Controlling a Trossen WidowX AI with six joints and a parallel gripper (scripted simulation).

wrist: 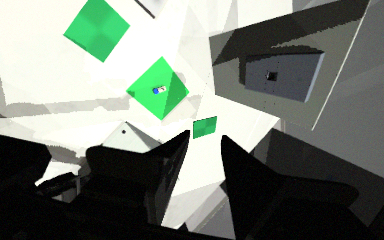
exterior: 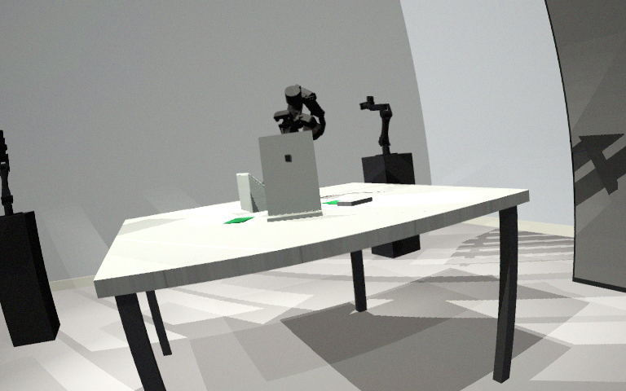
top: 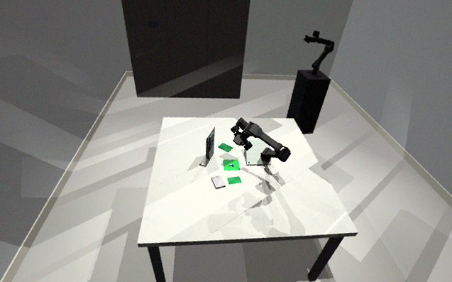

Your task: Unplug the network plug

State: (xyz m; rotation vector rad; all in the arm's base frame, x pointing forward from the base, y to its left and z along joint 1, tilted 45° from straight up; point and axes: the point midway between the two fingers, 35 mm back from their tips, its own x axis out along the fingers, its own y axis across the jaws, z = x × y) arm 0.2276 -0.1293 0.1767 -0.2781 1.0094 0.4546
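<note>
The network plug (top: 231, 165) (wrist: 156, 90), small, whitish with a blue end, lies on the green square (top: 227, 169) (wrist: 147, 100) on the table, inside its edges. The upright panel (top: 210, 145) (exterior: 290, 184) (wrist: 229, 82) stands beside it. Its blue-grey socket block (wrist: 295, 75) shows a dark opening with no plug in it. My gripper (wrist: 205, 136) is raised above the table, well clear of the plug and panel. Its fingers are apart with nothing between them. The plug's thin tab is too small to make out.
Smaller green patches (top: 225, 147) (top: 234, 180) (wrist: 204, 128) lie on either side of the square. A flat grey-white box (top: 217, 181) (exterior: 354, 200) lies near one patch. A pale slanted block (exterior: 244, 191) (wrist: 122, 140) stands near my arm's base. Another arm stands on a dark pedestal (top: 307, 96) beyond the table.
</note>
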